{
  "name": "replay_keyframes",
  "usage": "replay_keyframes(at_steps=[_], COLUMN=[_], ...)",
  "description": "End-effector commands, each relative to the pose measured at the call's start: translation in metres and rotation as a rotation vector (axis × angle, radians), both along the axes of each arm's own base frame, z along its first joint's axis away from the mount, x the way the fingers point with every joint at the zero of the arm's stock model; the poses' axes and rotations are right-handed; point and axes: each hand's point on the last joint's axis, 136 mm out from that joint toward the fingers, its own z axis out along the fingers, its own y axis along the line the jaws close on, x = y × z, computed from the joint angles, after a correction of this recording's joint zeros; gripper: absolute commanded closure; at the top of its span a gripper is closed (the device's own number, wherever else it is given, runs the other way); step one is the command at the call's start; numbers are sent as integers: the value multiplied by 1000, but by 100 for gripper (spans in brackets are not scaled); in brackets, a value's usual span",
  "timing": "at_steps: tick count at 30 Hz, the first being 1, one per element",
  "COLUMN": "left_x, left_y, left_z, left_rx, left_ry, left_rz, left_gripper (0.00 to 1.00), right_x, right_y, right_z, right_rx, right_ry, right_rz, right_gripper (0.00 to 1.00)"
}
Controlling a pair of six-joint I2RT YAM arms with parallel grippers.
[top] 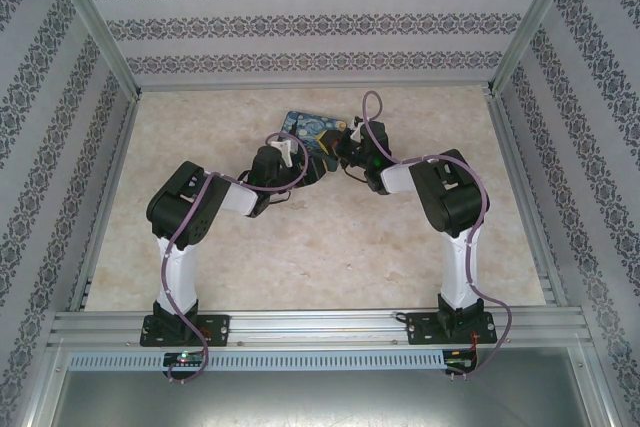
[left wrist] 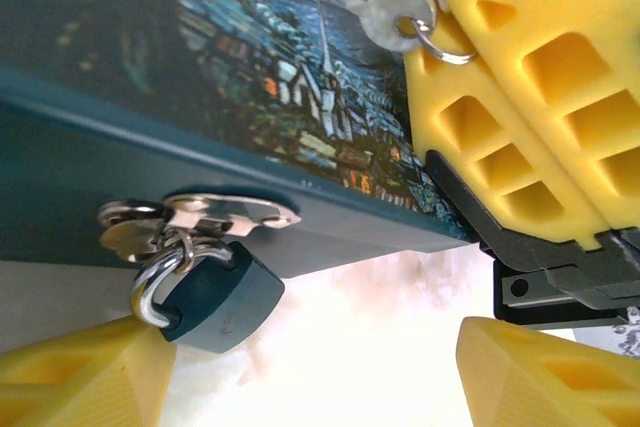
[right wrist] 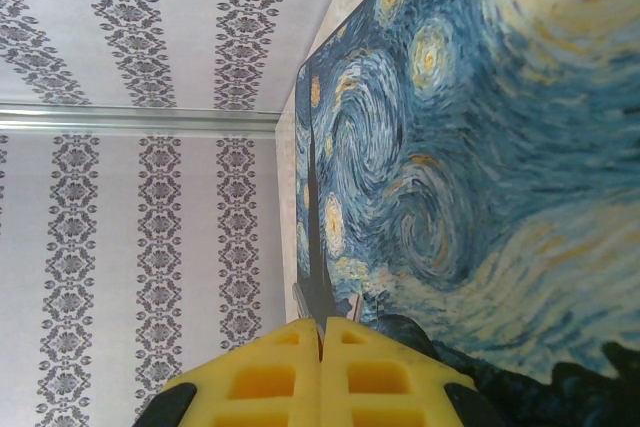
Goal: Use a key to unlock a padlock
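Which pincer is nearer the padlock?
Left. The left pincer is open right by the padlock, one finger almost against it; the right pincer is shut on the key farther off, over the box lid.

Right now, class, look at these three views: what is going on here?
Both arms reach in to the painted box. The padlock hangs from the box's hasp with its shackle closed. The left gripper is open just below it, a finger on either side, gripping nothing. The right gripper is shut on the key, holding it over the box lid, apart from the padlock. The key is not yet in the lock.
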Motion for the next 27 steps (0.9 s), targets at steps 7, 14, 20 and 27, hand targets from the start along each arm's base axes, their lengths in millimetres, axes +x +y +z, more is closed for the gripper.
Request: replay_keyframes(at_steps=[7, 14, 20, 27], left_x=[0, 5, 6, 1], left_y=[1, 3, 1, 3], left_z=[3, -6, -18, 3], left_rx=[-141, -121, -141, -272], left_ry=[35, 52, 86, 78], left_rz=[39, 60, 68, 90], left_gripper=[26, 26, 26, 30], right_x=[-4, -5, -5, -5], right_y=[-5, -6, -6, -6], right_z=[-27, -29, -29, -29], right_rx=[-21, -21, -21, -21], right_ry=[56, 59, 59, 59], right_rz=[5, 3, 2, 1], right_gripper=[100, 100, 100, 100])
